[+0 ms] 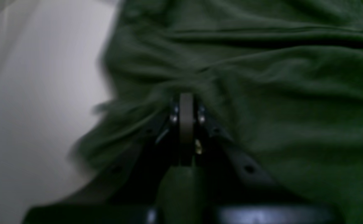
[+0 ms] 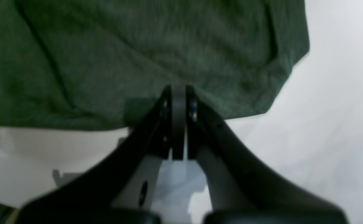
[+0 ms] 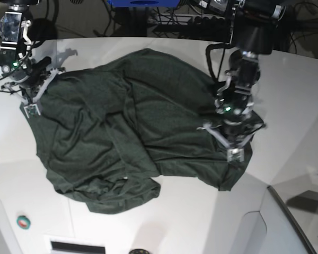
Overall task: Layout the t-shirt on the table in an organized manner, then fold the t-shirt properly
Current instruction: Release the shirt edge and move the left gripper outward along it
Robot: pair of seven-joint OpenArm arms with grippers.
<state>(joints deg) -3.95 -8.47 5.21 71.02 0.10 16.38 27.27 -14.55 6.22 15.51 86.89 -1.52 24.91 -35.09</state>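
One camera sits high above and looks down at my whole big glossy white table. It is far off, so it sees both my arms and all of the soft dark green t-shirt.

My left wrist camera rides just behind my black left gripper. It looks along the fingers, very close to the cloth, and its picture is blurry.

My right wrist camera sits the same way behind my black right gripper, close up on the shirt's edge.

All three views share the green shirt and the white tabletop.
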